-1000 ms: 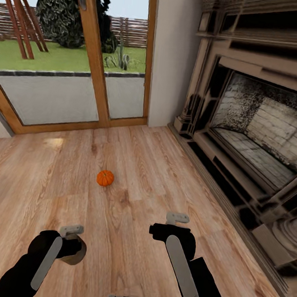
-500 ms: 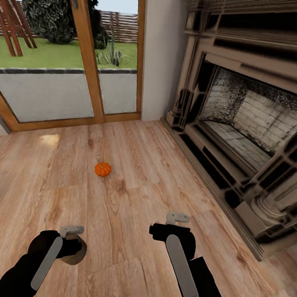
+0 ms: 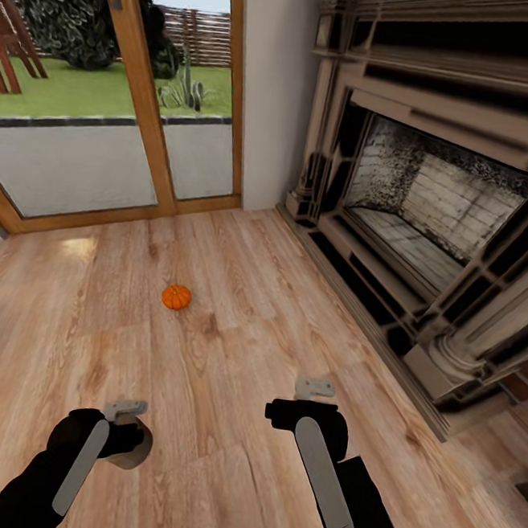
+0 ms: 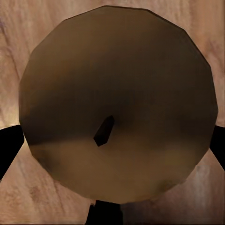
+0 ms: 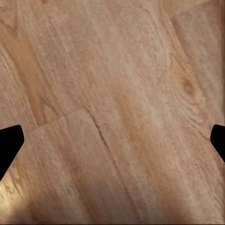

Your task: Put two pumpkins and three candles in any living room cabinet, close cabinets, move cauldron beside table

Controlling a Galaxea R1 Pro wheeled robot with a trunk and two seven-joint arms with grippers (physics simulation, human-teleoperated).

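A tan candle (image 4: 117,103) is gripped in the left end effector (image 3: 128,433) at the lower left of the head view, its wick seen end-on between the fingertips. The right end effector (image 5: 112,140) is held open over the wooden floor (image 3: 243,310). A pumpkin (image 3: 176,297) lies left of centre, before the glass doors.

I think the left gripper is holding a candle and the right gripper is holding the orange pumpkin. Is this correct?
Not fully. The left gripper does hold a candle, but the right gripper is open and empty: the right wrist view shows bare wooden floor between its fingers. The head view shows the pumpkin lying on the floor ahead of both arms.
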